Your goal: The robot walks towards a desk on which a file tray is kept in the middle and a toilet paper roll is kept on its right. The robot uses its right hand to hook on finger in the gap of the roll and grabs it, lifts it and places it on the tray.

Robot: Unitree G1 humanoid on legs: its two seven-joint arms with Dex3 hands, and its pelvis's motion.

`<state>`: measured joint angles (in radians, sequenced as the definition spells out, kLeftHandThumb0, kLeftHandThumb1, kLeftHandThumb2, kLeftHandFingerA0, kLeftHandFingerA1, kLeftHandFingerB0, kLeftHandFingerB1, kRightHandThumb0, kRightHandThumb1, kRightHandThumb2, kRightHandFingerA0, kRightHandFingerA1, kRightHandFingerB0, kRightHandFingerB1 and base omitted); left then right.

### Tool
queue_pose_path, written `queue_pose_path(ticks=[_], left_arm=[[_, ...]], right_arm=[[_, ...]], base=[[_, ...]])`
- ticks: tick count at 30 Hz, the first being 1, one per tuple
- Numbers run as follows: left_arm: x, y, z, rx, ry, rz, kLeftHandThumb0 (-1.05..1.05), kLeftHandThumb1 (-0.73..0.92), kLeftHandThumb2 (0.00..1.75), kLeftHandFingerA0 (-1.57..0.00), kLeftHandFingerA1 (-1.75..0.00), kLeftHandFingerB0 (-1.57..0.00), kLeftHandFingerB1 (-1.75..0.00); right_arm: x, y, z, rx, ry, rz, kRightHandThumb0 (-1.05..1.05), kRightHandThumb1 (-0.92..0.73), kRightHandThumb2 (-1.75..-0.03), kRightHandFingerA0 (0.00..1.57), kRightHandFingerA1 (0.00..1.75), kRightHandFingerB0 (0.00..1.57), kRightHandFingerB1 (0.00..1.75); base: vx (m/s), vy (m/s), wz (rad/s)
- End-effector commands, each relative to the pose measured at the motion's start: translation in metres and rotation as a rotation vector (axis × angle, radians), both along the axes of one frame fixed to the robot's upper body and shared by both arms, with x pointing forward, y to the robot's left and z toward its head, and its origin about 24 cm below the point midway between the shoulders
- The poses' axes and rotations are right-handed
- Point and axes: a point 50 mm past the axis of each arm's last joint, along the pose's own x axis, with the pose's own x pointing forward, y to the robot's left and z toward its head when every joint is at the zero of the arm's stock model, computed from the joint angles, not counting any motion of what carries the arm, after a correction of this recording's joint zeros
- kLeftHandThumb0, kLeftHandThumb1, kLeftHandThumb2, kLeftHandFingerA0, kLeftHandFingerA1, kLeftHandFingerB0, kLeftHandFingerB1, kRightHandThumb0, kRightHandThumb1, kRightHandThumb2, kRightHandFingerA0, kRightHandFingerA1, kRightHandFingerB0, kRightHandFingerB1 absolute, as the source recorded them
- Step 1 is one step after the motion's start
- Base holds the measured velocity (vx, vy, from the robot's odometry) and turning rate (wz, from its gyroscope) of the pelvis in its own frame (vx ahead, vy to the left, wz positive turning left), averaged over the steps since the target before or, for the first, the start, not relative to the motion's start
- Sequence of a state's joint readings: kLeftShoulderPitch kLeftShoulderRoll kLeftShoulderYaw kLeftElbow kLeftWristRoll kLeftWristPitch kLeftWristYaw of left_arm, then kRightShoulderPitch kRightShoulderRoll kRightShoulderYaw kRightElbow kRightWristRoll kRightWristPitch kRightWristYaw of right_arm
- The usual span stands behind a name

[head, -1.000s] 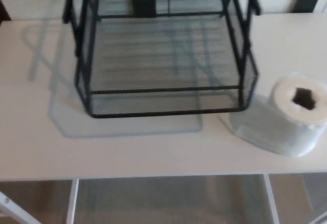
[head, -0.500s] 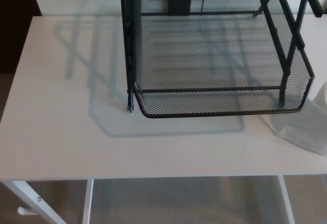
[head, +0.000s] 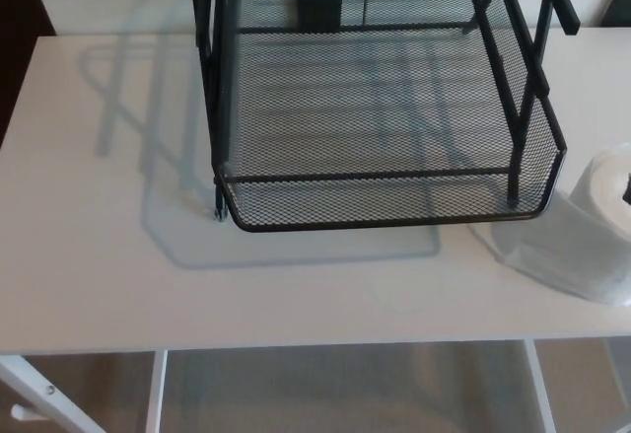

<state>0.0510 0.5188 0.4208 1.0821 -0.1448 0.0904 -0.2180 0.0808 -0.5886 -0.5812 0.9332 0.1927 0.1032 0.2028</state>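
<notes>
**Mesh tray at centre, paper roll at the right edge**

White and smooth, the rectangular desk top (head: 118,255) fills most of the head view, its near edge running across the lower part of the frame with white metal legs (head: 30,394) and a pale floor showing beneath it. A dark strip of background sits at the upper left corner, and a light wall runs along the top.

Standing on the desk in the upper middle of the frame is the black wire-mesh file tray (head: 385,211), with a rounded front rim, mesh floor and black upright posts rising on both sides toward an upper tier that is cut off by the top edge. A small black rectangular block (head: 318,9) shows behind the mesh near the top centre. The tray casts a soft grey shadow onto the desk to its lower left.

At the right edge, about mid-height, the white toilet paper roll (head: 606,196) stands on end on the desk, just beside the tray's front right corner and partly cropped by the frame; its dark core opening faces up. Its shadow spreads to the lower left.

Neither robot hand appears in this view, so their state cannot be told.
</notes>
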Motion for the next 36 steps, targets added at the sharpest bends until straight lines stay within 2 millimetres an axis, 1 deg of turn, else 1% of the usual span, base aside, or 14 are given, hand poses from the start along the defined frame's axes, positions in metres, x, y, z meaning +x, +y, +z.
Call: queue_pose_path(ticks=[1, 2, 3, 6, 7, 9, 10, 12, 15, 16, 22, 34, 35, 36], left_arm=[[0.0, 0.009, 0.008, 0.043, -0.048, 0.015, -0.89, 0.92, 0.79, -0.19, -0.89, -0.04, -0.71], [-0.001, 0.009, 0.008, 0.036, -0.055, 0.028, -0.84, 0.71, 1.18, -0.29, -0.79, 0.0, -0.6], [-0.001, 0.009, 0.008, 0.035, -0.057, 0.03, -0.86, 0.92, 0.77, -0.14, -0.87, -0.03, -0.71], [-0.002, 0.009, 0.008, 0.034, -0.061, 0.036, -0.88, 0.92, 0.74, -0.14, -0.89, -0.03, -0.72], [-0.003, 0.009, 0.008, 0.038, -0.053, 0.028, -0.83, 0.69, 1.17, -0.29, -0.79, -0.02, -0.62], [-0.004, 0.008, 0.007, 0.04, -0.051, 0.014, -0.87, 0.92, 0.77, -0.1, -0.83, 0.0, -0.68], [-0.004, 0.007, 0.006, 0.043, -0.042, 0.005, -0.81, 0.7, 1.19, -0.25, -0.76, 0.0, -0.6], [-0.004, 0.006, 0.006, 0.044, -0.039, -0.001, -0.88, 0.92, 0.8, -0.11, -0.84, -0.01, -0.69], [-0.007, 0.007, 0.004, 0.042, -0.026, -0.001, -0.79, 0.69, 1.18, -0.3, -0.77, 0.0, -0.58], [-0.006, 0.007, 0.005, 0.04, -0.031, 0.004, -0.87, 0.92, 0.77, -0.15, -0.86, -0.03, -0.69], [-0.009, 0.008, 0.007, 0.048, -0.013, -0.021, -0.84, 0.71, 1.2, -0.34, -0.81, 0.0, -0.59], [-0.001, 0.006, 0.008, 0.066, -0.001, -0.05, -0.82, 0.72, 1.19, -0.39, -0.83, -0.03, -0.61], [-0.001, 0.007, 0.008, 0.065, -0.004, -0.046, -0.87, 0.92, 0.76, -0.22, -1.03, -0.03, -0.75], [-0.001, 0.007, 0.008, 0.061, -0.004, -0.039, -0.85, 0.72, 1.19, -0.42, -0.85, 0.0, -0.6]], right_arm=[[0.007, -0.006, 0.012, -0.056, -0.093, -0.006, -0.44, -0.58, -0.6, 0.24, 0.41, 0.1, 0.22], [0.01, -0.007, 0.014, -0.078, -0.138, -0.003, -0.42, -0.57, -0.6, 0.26, 0.42, 0.09, 0.2], [0.012, -0.008, 0.017, -0.092, -0.147, 0.001, -0.47, -0.6, -0.58, 0.28, 0.4, 0.05, 0.25], [0.024, -0.014, 0.032, -0.166, -0.194, 0.019, -0.46, -0.61, -0.58, 0.31, 0.42, 0.05, 0.25], [0.029, -0.015, 0.038, -0.189, -0.23, 0.03, -0.45, -0.6, -0.58, 0.29, 0.44, 0.05, 0.25], [0.048, -0.02, 0.061, -0.27, -0.219, 0.124, -0.59, -0.62, -0.58, 0.22, 0.42, 0.02, 0.24], [0.058, -0.02, 0.075, -0.292, -0.199, 0.195, -0.65, -0.47, -0.84, 0.09, 0.5, 0.0, 0.17], [0.074, -0.014, 0.095, -0.348, -0.194, 0.335, -0.67, -0.63, -0.59, 0.1, 0.42, 0.0, 0.1], [0.089, -0.006, 0.112, -0.405, -0.198, 0.476, -0.77, -0.46, -0.85, 0.08, 0.48, 0.0, 0.17], [0.096, -0.001, 0.119, -0.437, -0.202, 0.537, -0.87, -0.5, -0.83, 0.17, 0.54, 0.0, 0.12], [0.126, 0.046, 0.152, -0.501, -0.245, 0.854, -0.74, -0.52, -0.56, 0.2, 0.6, 0.0, 0.36], [0.141, 0.101, 0.141, -0.471, -0.082, 1.183, -0.63, -0.46, -0.53, 0.23, 0.47, 0.01, 0.34], [0.142, 0.104, 0.139, -0.482, -0.073, 1.195, -0.62, -0.36, -0.77, 0.21, 0.54, 0.03, 0.31], [0.143, 0.106, 0.137, -0.503, -0.046, 1.214, -0.62, -0.45, -0.54, 0.26, 0.47, 0.05, 0.32]], base=[[0.0, 0.0, 0.0], [0.0, 0.0, 0.0], [0.0, 0.0, 0.0], [0.0, 0.0, 0.0], [0.0, 0.0, 0.0], [0.0, 0.0, 0.0], [0.0, 0.0, 0.0], [0.0, 0.007, -0.04], [0.0, 0.0, 0.0], [0.0, 0.0, 0.0], [0.0, 0.0, 0.0], [0.0, 0.0, 0.0], [0.0, 0.0, 0.0], [0.0, 0.0, 0.0]])
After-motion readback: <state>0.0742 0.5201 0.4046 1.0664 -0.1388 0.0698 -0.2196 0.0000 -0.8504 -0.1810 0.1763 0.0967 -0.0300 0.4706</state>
